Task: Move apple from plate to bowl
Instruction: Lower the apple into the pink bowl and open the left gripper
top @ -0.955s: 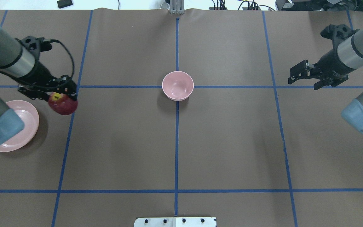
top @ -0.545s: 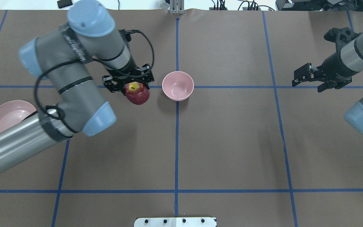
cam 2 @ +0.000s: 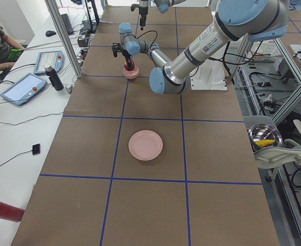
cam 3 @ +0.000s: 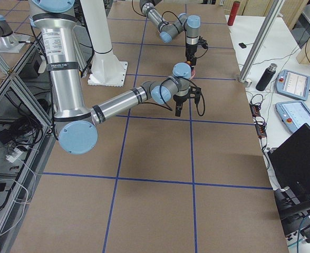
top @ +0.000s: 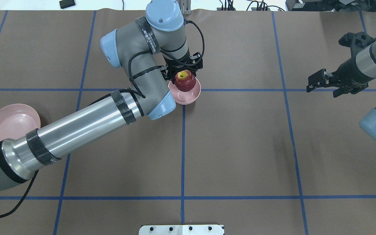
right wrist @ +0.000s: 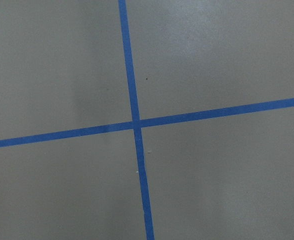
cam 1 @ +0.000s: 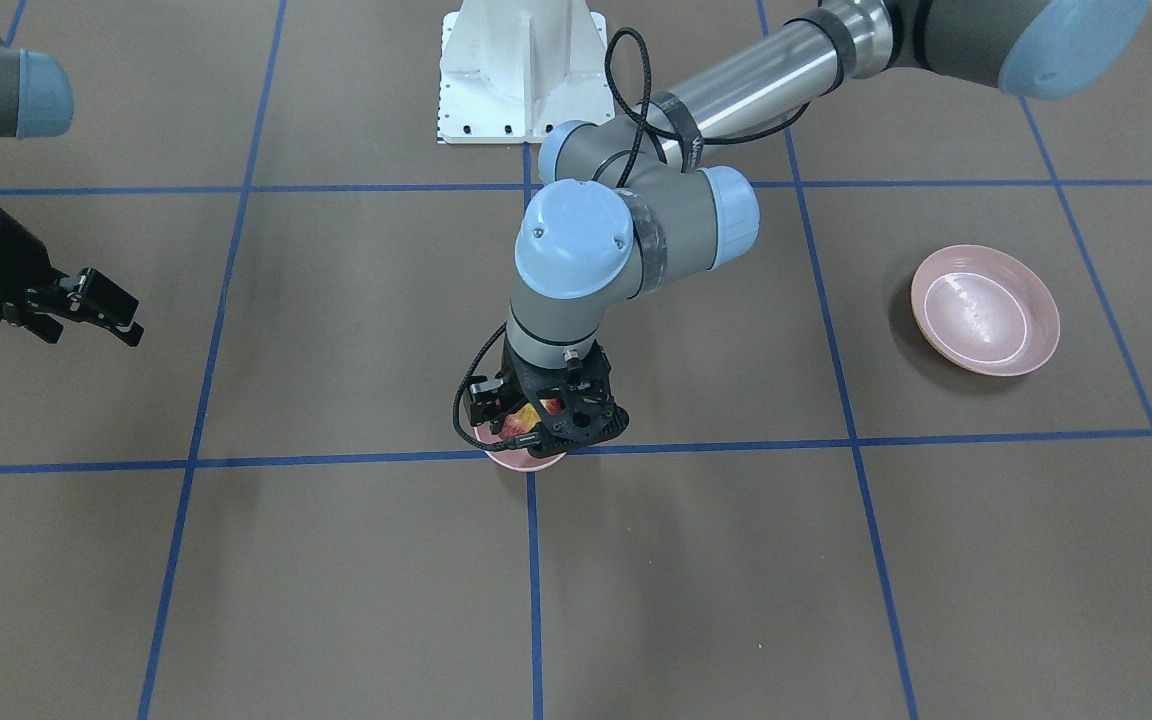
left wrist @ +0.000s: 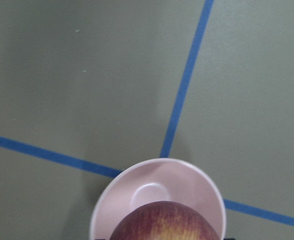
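The dark-red apple (top: 184, 83), yellow patch up, is held in my left gripper (top: 184, 76), which is shut on it directly above the small pink bowl (top: 193, 96) at the table's middle. In the left wrist view the apple (left wrist: 164, 222) hangs over the bowl's near side, with the bowl's rim (left wrist: 104, 202) below it. In the front view the gripper (cam 1: 544, 412) hides most of the bowl (cam 1: 526, 462). The wide pink plate (top: 11, 119) lies bare at the far left. My right gripper (top: 321, 84) hovers open and empty at the far right.
Blue tape lines (top: 182, 147) divide the brown table into squares. The left arm's long forearm (top: 77, 125) stretches low from the plate's side toward the bowl. A white mounting base (cam 1: 521, 70) stands on the robot's side.
My left gripper has carried the apple rightward from beside the plate to above the bowl. The right gripper has drifted slightly to the right.
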Tool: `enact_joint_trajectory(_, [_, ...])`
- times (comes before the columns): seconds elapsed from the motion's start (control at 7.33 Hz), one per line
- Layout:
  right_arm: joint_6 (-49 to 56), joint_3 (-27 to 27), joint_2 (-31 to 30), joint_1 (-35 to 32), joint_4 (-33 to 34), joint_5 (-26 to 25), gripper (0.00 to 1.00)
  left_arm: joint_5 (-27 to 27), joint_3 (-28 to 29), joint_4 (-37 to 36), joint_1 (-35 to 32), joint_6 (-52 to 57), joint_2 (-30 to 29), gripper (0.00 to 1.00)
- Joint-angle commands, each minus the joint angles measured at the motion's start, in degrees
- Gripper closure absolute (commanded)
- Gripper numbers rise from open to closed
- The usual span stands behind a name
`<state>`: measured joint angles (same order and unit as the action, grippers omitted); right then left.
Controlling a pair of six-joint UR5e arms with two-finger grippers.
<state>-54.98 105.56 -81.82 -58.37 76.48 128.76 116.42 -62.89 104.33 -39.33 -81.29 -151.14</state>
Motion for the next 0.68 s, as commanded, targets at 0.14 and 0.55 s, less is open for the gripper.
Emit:
enact_joint_trajectory(0.14, [0.1,-0.2,0.0,0.1,0.0,-0.1,0.0,-0.1,1.3,1.5,1.8,0.0,0.5,1.0])
enact_joint_trajectory(0.55, [0.1,-0.3,0.0,0.0,0.0,-0.1,0.0,-0.2,1.4,2.9,1.8,0.1,1.0,0.91])
